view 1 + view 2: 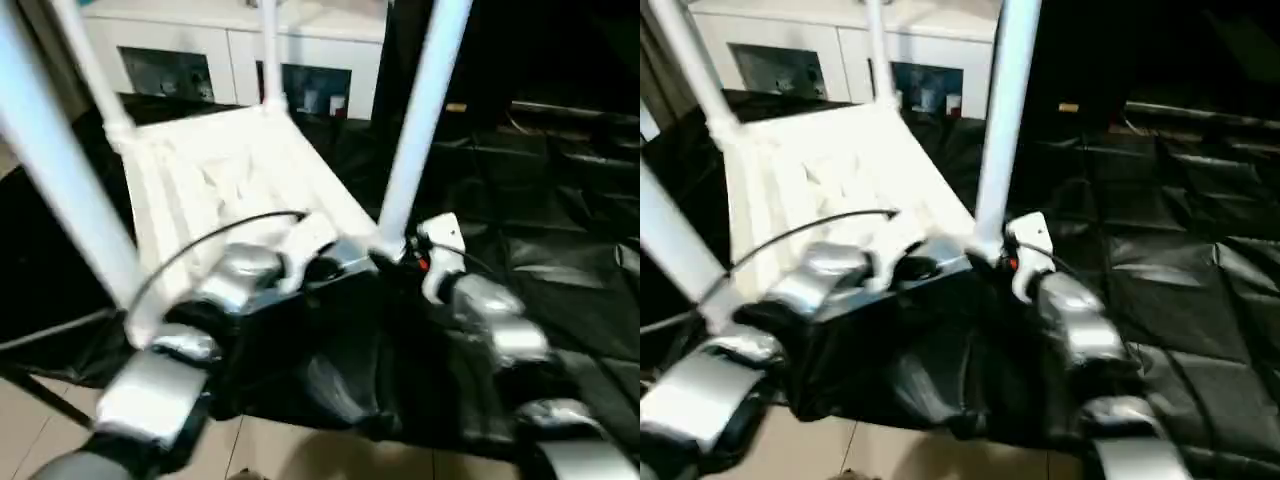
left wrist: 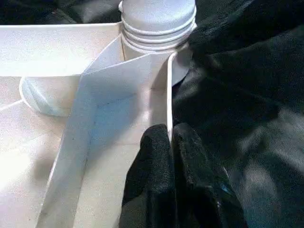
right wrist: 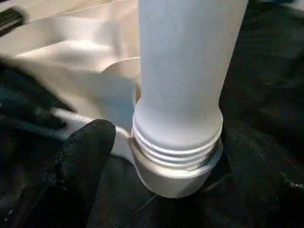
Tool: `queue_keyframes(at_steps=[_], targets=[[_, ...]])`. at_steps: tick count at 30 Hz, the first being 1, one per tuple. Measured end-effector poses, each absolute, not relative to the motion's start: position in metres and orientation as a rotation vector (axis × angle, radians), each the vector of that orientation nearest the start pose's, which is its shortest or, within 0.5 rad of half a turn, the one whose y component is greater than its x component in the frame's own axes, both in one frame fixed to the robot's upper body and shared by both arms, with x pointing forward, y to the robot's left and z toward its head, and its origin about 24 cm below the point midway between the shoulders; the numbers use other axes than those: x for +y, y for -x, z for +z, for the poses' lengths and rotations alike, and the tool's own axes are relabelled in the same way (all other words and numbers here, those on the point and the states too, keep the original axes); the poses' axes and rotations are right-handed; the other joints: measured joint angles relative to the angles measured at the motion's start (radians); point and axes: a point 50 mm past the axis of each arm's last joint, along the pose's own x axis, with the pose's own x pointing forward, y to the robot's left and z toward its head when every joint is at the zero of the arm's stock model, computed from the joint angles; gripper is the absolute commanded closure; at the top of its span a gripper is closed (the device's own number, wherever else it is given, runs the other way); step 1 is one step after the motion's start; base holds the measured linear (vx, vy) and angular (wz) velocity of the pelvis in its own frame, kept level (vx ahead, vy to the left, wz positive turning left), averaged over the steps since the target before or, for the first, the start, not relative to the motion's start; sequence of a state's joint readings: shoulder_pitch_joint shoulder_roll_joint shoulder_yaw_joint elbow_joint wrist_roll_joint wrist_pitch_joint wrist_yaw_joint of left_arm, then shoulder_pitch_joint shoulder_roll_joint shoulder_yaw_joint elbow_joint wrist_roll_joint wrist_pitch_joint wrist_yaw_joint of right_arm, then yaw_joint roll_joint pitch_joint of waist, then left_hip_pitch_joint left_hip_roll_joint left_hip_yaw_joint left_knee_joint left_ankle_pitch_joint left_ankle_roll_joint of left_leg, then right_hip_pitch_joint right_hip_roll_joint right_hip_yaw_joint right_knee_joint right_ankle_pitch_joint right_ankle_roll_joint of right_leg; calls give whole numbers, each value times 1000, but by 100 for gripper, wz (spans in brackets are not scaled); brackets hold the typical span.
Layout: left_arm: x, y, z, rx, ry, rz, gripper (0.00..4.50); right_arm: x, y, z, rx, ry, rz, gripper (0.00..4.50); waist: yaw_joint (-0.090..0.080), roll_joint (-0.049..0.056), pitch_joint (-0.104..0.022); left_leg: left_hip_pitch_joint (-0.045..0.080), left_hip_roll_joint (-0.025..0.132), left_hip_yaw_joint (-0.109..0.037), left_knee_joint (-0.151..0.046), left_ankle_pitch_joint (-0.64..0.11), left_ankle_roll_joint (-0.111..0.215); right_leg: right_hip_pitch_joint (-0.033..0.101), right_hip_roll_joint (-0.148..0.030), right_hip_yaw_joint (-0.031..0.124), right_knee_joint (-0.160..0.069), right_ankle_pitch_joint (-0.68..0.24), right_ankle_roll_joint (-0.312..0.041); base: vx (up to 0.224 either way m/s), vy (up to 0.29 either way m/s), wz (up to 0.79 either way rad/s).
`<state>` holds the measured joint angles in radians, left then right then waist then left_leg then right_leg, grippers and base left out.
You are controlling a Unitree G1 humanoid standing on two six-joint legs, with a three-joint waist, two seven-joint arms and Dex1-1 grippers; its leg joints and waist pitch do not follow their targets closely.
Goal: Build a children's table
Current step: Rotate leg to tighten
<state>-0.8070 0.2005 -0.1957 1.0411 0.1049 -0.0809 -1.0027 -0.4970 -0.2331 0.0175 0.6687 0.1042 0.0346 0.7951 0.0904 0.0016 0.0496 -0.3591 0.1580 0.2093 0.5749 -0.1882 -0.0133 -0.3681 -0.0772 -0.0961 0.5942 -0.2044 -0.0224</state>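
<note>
The white children's table (image 1: pixel 220 180) lies upside down on the black-draped work table, ribbed underside up. Several white tubular legs stand up from its corner sockets. My left gripper (image 1: pixel 335 262) is at the near edge of the top. In the left wrist view its fingers (image 2: pixel 152 161) are shut on the thin rim wall (image 2: pixel 168 95), just below a leg's threaded end (image 2: pixel 156 19). My right gripper (image 1: pixel 400 252) is at the foot of the near right leg (image 1: pixel 420 110). Its fingers (image 3: pixel 88 152) sit on either side of that leg (image 3: pixel 185 61), just above the socket.
The black cloth (image 1: pixel 560 230) spreads wrinkled to the right. Its front edge runs just below my forearms, with tiled floor (image 1: pixel 280 450) beyond it. A white cabinet (image 1: pixel 230 40) stands behind. A dark metal leg (image 1: pixel 40 395) shows at the lower left.
</note>
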Motion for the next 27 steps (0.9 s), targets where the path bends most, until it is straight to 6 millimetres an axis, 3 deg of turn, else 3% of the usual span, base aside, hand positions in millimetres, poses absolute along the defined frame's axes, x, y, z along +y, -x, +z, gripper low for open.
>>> queue_keyframes(at_steps=[7,11,16,17,22,27], targets=[[119,-340,49,400,-369,-1300,450,-160,-314,38,286,111,991,66,14,0,0,-2,0,0,0,0,0,-1,0,0,-1,-4,-2,0,0,0],[122,-334,51,398,-376,-1384,450,-155,-309,38,299,117,1081,66,27,0,0,-10,0,1,1,2,3,-10,0,0,2,-4,-2,0,0,0],[126,-327,52,398,-379,-1426,450,-147,-305,39,299,124,1148,66,25,0,0,-12,0,1,1,3,5,-13,0,0,2,-4,-2,0,0,0],[126,-327,52,400,-378,-1425,450,-146,-305,39,299,124,1151,97,25,0,0,-12,0,1,1,3,5,-13,0,0,3,-4,-2,0,0,0],[126,-326,51,402,-377,-1435,450,-146,-305,39,303,122,1153,111,25,0,0,-12,0,1,1,3,5,-13,0,0,3,-4,-2,0,0,0],[126,-325,51,399,-378,-1421,450,-146,-305,37,307,102,1137,160,26,1,0,-12,0,1,1,3,5,-13,0,0,3,-4,-2,0,0,0]])
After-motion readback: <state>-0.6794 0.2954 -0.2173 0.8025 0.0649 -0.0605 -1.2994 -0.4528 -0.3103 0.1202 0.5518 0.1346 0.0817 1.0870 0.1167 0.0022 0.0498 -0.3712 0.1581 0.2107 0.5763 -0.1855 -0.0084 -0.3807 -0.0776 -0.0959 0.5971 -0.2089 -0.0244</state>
